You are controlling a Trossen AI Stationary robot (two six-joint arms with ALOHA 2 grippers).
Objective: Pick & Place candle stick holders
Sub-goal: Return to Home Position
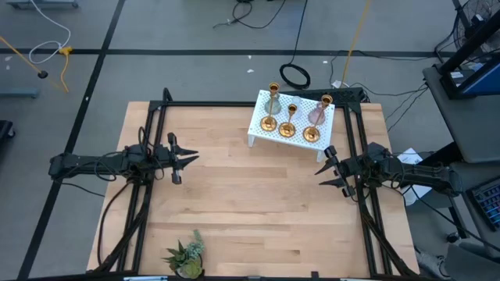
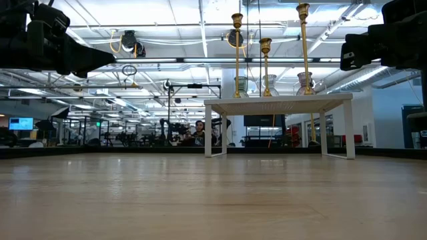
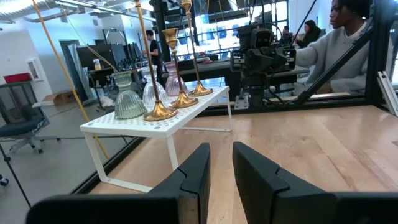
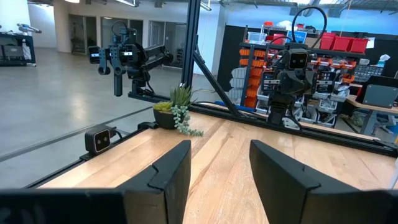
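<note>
Three gold candle stick holders [image 1: 287, 129] stand by their round bases on a white perforated rack [image 1: 258, 129] at the table's far right. Behind them on the rack stand glass holders: grey-green [image 3: 129, 99], clear [image 3: 152, 94] and pink [image 3: 172, 81]. The gold stems [image 2: 265, 67] rise high above the rack top in the low view. My left gripper [image 1: 189, 159] hovers level over the table's left side, pointing right, open by a narrow gap [image 3: 221, 174] with nothing in it. My right gripper [image 1: 322, 170] hovers level at the right side, below the rack, open wider [image 4: 221, 180] and holding nothing.
A small green plant [image 1: 186, 256] sits near the table's front edge. Black frame rails [image 1: 148, 140] run along the table's sides and back. A person [image 3: 339, 37] sits beyond the table's right side. Bare wood [image 1: 250, 195] lies between the two grippers.
</note>
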